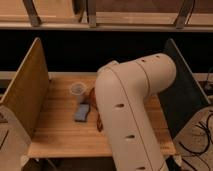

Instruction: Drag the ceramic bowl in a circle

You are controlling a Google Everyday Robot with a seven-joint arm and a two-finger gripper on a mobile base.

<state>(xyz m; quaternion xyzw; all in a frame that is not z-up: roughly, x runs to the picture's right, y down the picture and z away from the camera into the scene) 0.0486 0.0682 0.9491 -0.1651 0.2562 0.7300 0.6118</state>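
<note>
The ceramic bowl (91, 94) is being shown only as an orange-red sliver on the wooden table (55, 136). It is lying just right of the translucent plastic cup (77, 89) and just beyond the blue-grey block (82, 112). The rest of it is being covered by the robot's white arm (132, 107), which is being held across the table's middle. The gripper is being hidden behind that arm, near the bowl, so its state cannot be told.
</note>
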